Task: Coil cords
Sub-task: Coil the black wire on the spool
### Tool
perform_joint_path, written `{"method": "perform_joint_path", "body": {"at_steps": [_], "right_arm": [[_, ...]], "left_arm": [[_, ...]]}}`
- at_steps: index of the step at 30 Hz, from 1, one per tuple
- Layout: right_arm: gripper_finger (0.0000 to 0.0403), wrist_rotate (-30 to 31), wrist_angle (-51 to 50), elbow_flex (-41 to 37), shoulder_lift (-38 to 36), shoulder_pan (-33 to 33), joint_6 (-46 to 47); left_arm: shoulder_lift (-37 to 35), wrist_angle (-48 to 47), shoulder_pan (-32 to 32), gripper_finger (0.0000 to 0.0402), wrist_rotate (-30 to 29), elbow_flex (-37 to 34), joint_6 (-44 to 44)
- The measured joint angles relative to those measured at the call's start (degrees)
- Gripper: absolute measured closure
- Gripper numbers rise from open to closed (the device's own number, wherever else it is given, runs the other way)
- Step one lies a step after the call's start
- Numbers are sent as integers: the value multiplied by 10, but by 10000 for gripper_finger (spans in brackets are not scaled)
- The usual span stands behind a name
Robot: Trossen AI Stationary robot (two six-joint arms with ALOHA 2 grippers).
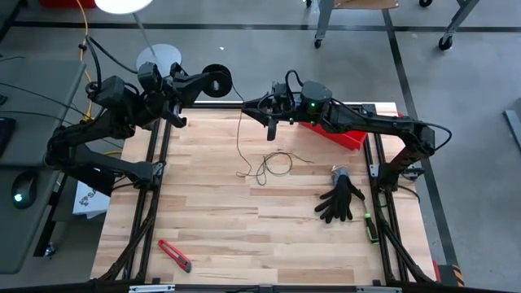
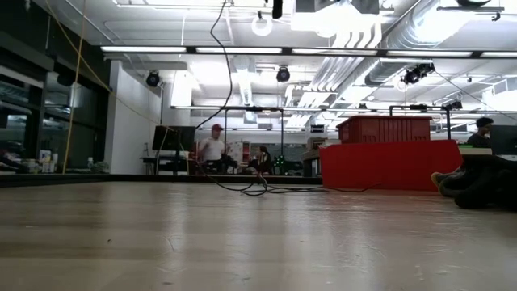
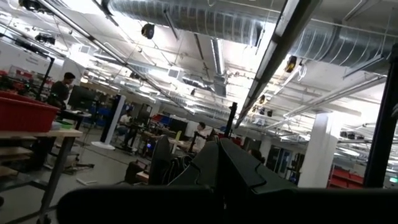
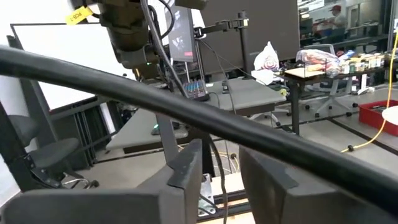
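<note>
The small round black spool (image 1: 216,81) is up in the air beyond the table's far edge, in my left gripper (image 1: 199,83), which is shut on it; it shows as a dark shape in the left wrist view (image 3: 233,168). The thin dark cord (image 1: 239,134) runs from the spool toward my right gripper (image 1: 272,114), hangs down (image 2: 232,89), and ends in loose loops (image 1: 275,163) lying on the wooden table (image 1: 244,228). My right gripper is open above the table's far middle. The cord (image 4: 216,163) passes between its fingers (image 4: 186,168). My left gripper holds the spool (image 1: 213,81) from the table's left side, with the fingers about level. The spool is lifted clear of the table and stands on edge. Where the fingers meet the spool is hidden by the gripper itself. Whether my right gripper touches the cord, I cannot tell.
A red bin (image 1: 342,134) stands at the far right. A black glove (image 1: 340,200) and a small grey object (image 1: 339,172) lie at the right, and a green tool (image 1: 370,225) lies by the right edge. A red utility knife (image 1: 175,255) lies near left. A yellow cable (image 1: 82,32) runs off the table.
</note>
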Motion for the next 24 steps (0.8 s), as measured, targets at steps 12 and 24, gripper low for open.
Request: {"method": "perform_joint_path", "body": {"at_steps": [12,24], "right_arm": [[344,-11,1,0,0,2,-12],[401,-16,3,0,0,6,-8]], "left_arm": [[1,0,0,401,0,0,0],[8,0,0,401,-3,0,0]]}}
